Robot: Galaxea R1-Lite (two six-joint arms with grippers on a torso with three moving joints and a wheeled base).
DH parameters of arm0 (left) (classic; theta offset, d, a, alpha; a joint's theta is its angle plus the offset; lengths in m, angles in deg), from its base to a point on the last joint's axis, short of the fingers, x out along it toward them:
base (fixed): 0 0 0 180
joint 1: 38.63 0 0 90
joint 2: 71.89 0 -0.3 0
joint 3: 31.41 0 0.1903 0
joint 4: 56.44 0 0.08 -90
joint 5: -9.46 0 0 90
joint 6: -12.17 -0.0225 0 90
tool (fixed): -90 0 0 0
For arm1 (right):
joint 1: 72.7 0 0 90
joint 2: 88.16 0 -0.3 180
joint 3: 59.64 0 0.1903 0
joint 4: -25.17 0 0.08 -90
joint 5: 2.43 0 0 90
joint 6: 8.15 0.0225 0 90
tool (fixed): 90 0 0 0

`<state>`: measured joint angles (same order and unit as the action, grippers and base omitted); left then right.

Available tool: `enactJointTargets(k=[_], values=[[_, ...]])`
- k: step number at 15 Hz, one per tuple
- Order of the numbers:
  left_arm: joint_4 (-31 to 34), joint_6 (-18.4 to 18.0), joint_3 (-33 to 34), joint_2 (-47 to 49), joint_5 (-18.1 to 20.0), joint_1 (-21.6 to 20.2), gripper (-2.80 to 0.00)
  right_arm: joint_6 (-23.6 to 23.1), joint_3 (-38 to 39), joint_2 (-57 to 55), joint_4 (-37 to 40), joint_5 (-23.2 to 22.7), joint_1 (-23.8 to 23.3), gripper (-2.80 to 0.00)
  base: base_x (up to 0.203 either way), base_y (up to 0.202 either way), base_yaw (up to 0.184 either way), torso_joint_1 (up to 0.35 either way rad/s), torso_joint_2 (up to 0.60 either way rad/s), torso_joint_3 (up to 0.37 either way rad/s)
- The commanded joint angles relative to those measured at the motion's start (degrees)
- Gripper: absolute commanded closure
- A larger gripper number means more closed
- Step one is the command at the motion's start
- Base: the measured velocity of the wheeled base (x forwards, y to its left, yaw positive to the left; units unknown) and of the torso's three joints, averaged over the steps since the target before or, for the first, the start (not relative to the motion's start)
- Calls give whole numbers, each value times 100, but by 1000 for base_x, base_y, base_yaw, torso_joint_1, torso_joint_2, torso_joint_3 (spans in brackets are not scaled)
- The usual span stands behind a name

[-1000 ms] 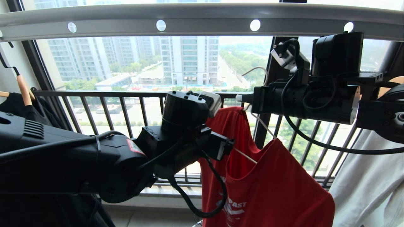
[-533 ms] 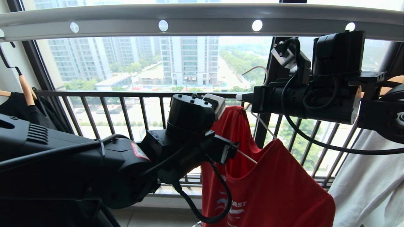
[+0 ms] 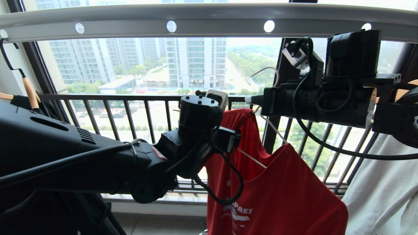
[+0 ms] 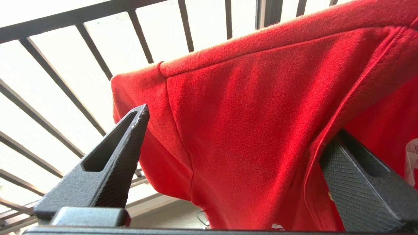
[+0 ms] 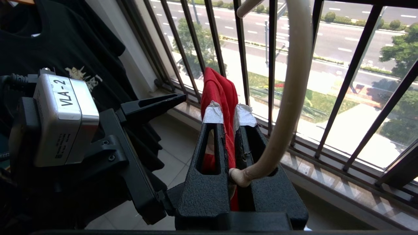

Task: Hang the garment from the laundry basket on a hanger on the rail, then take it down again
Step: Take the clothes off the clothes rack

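The left gripper (image 4: 228,137) has swung up closer to the garment (image 3: 277,192), jaws spread wide around its shoulder without pinching. The right gripper (image 5: 228,114) stays clenched on the hanger (image 5: 287,98), below the rail (image 3: 209,19), so hanging is unfinished.

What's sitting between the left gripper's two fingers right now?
In the left wrist view, the left gripper stands open with the red T-shirt's shoulder and sleeve fabric filling the gap between its fingers.

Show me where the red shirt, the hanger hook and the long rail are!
red shirt (image 3: 277,189), head view, chest fabric.
hanger (image 5: 292,81), right wrist view, curved hook shaft.
rail (image 3: 215,19), head view, bar between holes.
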<state>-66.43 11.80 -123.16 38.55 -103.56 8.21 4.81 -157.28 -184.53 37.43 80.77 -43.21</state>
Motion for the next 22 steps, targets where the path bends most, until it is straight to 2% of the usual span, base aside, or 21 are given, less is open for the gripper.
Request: enactJointTargets(k=[1,8,9,19,22], values=[[-31,-3,-5,38,-19,-13,-280,5,-8,-2,-10,-5,-1,0,0,0,0,0,0,0],[-40,-7,-18,47,-115,-62,-280,5,-8,21,-14,-5,-5,0,0,0,0,0,0,0],[-49,-7,-27,38,-115,-62,0,5,-8,21,-14,-5,-5,0,0,0,0,0,0,0],[-40,-16,41,-333,-115,-56,0,-18,-96,-84,-41,153,-180,0,0,0,0,0,0,0],[-40,-41,-104,-309,-109,-433,0,-23,-96,-66,-41,153,-189,0,0,0,0,0,0,0]])
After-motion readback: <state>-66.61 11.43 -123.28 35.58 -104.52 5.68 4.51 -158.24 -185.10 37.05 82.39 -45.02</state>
